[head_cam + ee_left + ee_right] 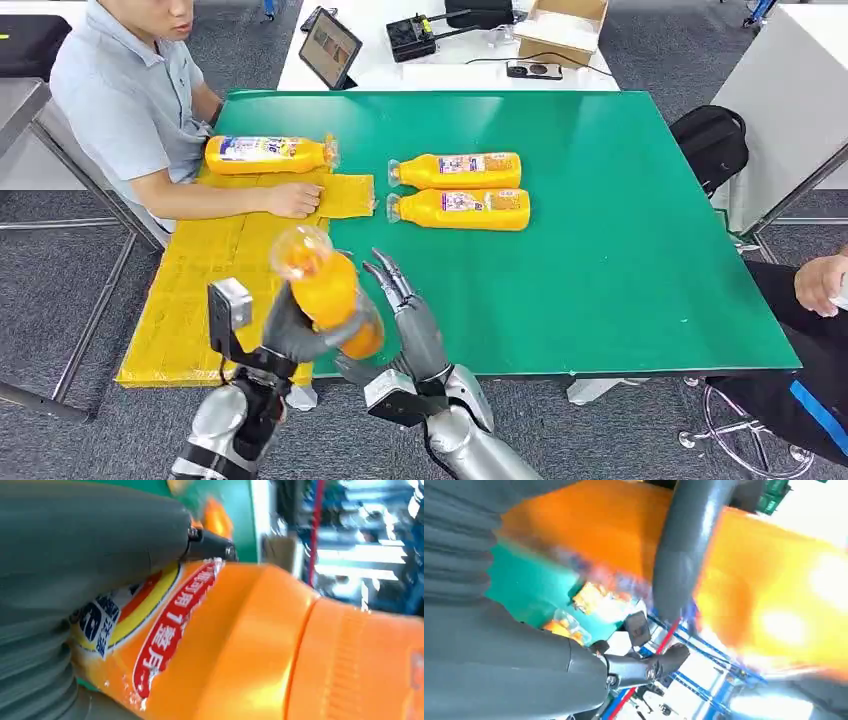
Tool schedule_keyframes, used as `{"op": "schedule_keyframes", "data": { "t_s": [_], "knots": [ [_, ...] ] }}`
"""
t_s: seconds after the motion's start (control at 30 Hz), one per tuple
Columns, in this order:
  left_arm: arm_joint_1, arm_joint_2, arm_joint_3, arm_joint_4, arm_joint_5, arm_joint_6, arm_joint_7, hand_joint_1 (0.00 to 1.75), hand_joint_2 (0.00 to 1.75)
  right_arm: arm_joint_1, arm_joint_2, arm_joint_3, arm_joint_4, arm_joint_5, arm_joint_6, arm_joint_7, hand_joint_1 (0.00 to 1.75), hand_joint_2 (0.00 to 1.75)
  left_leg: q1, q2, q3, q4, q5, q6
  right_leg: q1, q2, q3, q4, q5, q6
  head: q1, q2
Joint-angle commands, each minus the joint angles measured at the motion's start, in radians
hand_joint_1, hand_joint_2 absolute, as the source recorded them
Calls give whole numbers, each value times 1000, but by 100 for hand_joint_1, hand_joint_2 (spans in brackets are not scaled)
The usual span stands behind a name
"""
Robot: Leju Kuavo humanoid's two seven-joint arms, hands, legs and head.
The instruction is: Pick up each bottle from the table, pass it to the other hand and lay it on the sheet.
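In the head view, an orange bottle (325, 290) is gripped around its body by the left hand (290, 335) above the near edge of the green table (620, 250), its clear cap end tilted up toward eleven o'clock. The right hand (410, 320) is held just beside it at three o'clock, fingers spread and raised, with nothing clasped. The red, yellow and blue label of the held bottle (240, 645) is brought out by the left wrist view, where the grey thumb (100, 540) is pressed across it. In the right wrist view, the bottle (774, 595) is seen blurred, with a dark finger of the left hand (684, 550) wrapped across it, and the right hand's thumb (524, 680) stands apart from it.

On the yellow sheet (190, 290) at nine o'clock, one bottle (268, 154) is laid flat near the far edge. Two more bottles (458, 170) (462, 209) are laid side by side on the bare green surface at twelve o'clock, caps toward the sheet. All are filled with orange liquid.

A person's hand (292, 199) is rested on the sheet. An open cardboard box (562, 28) and a tablet (329, 47) are stood on the white table beyond.
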Motion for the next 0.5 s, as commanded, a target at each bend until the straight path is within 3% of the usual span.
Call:
{"op": "schedule_keyframes", "data": {
  "t_s": [0.03,0.2,0.27,0.4,0.5],
  "knots": [
    [-80,75,144,116,-64,61,9,175,175,-12,-64,36,-37,-38,-15,-34,0,0,0,-1,4,-2,-1,1,1,-2,5,-2,-1,-3,0,0],
    [-106,71,161,148,-104,81,22,175,175,-17,-67,53,-40,-51,-27,-34,0,0,0,-1,2,-1,0,1,1,-2,3,-1,-1,-2,0,0],
    [-130,77,149,157,-265,220,-9,175,175,-15,-67,57,-46,-64,-25,-34,0,0,0,-1,2,-1,0,1,1,-2,3,-1,-1,-2,0,0],
    [-130,77,149,157,-265,220,-9,175,175,-15,-67,57,-46,-64,-25,-34,0,0,0,-1,2,-1,0,1,1,-2,2,-1,-1,-2,0,0],
    [-169,109,116,193,-575,398,15,175,175,-11,-69,62,-59,-74,-5,-34,0,0,0,-2,2,-1,0,1,1,-3,2,-1,-1,-2,0,0]
  ]
}}
